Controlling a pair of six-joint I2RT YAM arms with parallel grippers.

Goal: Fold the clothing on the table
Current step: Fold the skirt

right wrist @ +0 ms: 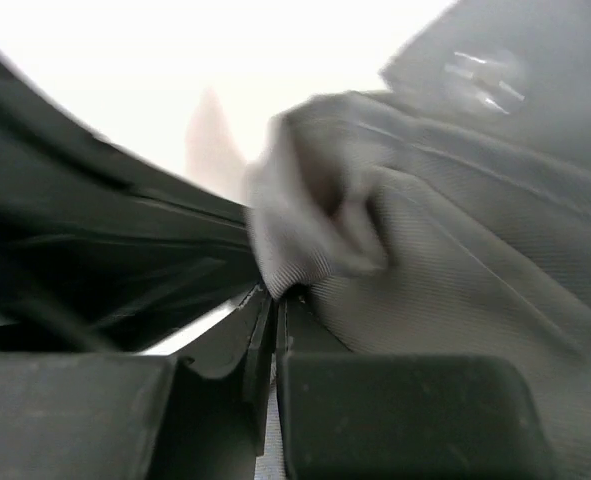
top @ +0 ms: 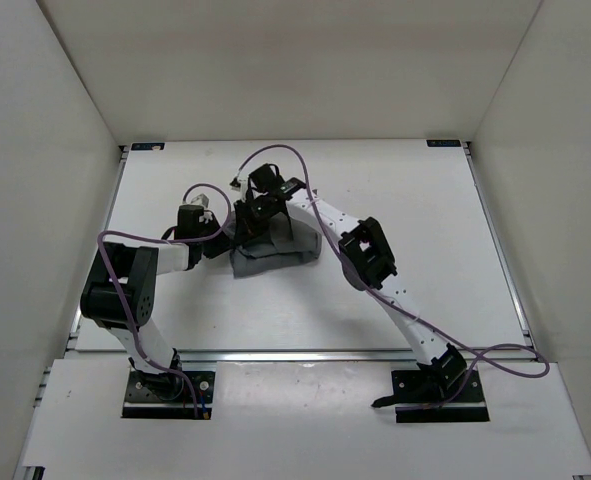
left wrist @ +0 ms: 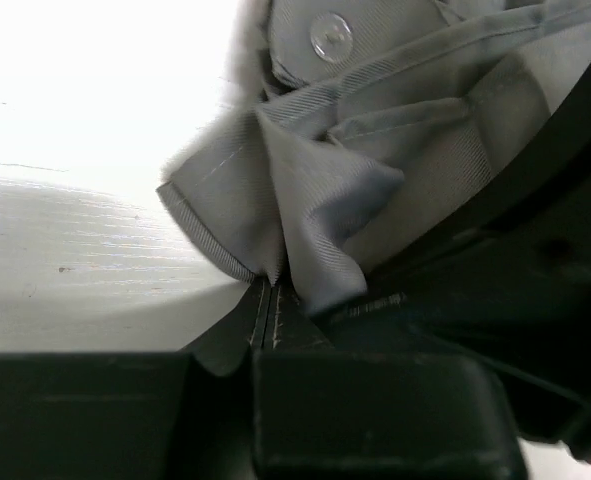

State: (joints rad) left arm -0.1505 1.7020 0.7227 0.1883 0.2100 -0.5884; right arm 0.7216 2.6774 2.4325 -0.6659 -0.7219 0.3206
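Note:
The clothing (top: 280,250) is a grey skirt, bunched into a small heap near the middle of the white table (top: 415,210). My left gripper (top: 231,237) reaches it from the left and my right gripper (top: 259,214) from the right; the two sit close together over the heap's left end. In the left wrist view the left gripper (left wrist: 272,287) is shut on a hemmed fold of the clothing (left wrist: 315,190), with a clear button (left wrist: 332,37) above. The right wrist view shows the right gripper (right wrist: 280,296) shut on a bunched edge of the clothing (right wrist: 435,270).
White walls stand round the table on the left, back and right. Metal rails (top: 497,240) run along its edges. Purple cables (top: 275,152) loop above both arms. The other arm's black body fills one side of each wrist view (left wrist: 535,230) (right wrist: 85,260).

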